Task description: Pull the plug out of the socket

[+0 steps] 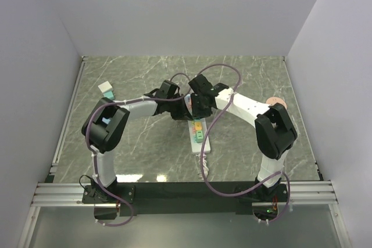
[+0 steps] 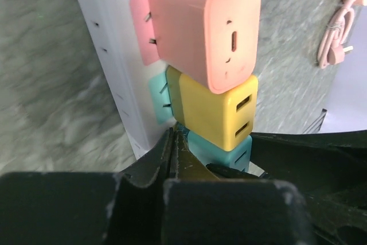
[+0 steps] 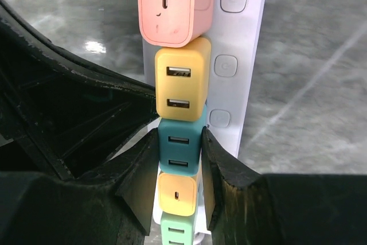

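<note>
The socket (image 3: 241, 55) is a long white power strip lying on the marble tabletop, seen in the top view as the socket (image 1: 195, 143) at table centre. A row of plugs sits in it: a pink plug (image 3: 172, 4), a yellow plug (image 3: 179, 84), a teal plug (image 3: 180, 144), then an orange plug (image 3: 176, 194) and a mint plug (image 3: 176, 234). My right gripper (image 3: 180, 162) is shut on the teal plug, one finger on each side. My left gripper (image 2: 174, 142) is shut with nothing between its fingers, its tips at the strip's side beside the teal plug (image 2: 223, 152).
A coiled pink cable (image 2: 335, 32) lies on the table beyond the strip, at the right in the top view as the pink cable (image 1: 276, 101). A mint and white block (image 1: 106, 89) sits at the far left. White walls enclose the table on three sides.
</note>
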{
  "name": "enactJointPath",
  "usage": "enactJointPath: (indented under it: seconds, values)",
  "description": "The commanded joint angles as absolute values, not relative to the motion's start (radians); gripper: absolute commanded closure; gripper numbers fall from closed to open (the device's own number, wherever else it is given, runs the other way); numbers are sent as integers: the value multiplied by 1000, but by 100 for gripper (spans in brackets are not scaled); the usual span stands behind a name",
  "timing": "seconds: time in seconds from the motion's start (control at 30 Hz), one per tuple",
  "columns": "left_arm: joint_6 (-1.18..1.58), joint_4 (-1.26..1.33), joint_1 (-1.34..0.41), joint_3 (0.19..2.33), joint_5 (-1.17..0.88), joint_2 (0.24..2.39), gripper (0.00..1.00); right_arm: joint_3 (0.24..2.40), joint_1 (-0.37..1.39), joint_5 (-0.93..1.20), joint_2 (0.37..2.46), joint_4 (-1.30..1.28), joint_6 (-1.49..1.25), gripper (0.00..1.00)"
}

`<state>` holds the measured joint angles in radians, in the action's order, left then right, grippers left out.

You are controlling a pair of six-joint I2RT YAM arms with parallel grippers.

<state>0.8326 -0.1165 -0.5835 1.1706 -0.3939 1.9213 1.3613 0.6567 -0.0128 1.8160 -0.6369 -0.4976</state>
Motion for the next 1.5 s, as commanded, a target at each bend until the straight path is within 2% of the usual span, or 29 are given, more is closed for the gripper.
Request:
enactJointPath:
  seconds: [0.0, 0.27, 0.6, 0.7, 0.83, 0.97, 1.1, 1.33, 1.47]
  values:
    - [819, -216, -632, 1146, -284, 2051, 100, 1451, 664, 2, 1767, -693, -522, 100]
    - [839, -229, -653, 1132, -267, 2108, 100, 1546, 660, -109, 1721, -818, -532, 100]
    - [833, -232, -661, 1177, -272, 2050, 100, 1503, 612, -230, 1605, -896, -590, 100]
    - [824, -221, -660, 1212, -279, 1984, 100, 1421, 549, -210, 1482, -842, -594, 100]
    - [821, -204, -657, 1316, -302, 1904, 99, 1358, 491, -68, 1379, -727, -555, 100]
    - [831, -244, -631, 1384, -267, 1809, 96, 1364, 489, -3, 1407, -703, -538, 100]
    - [850, -307, -521, 1344, -193, 1633, 93, 1339, 489, 149, 1459, -618, -554, 100]
    - [815, -387, -299, 1114, -169, 1396, 89, 1428, 603, 374, 1656, -445, -552, 100]
    - [825, -358, -239, 996, -234, 1310, 89, 1528, 682, 434, 1880, -394, -594, 100]
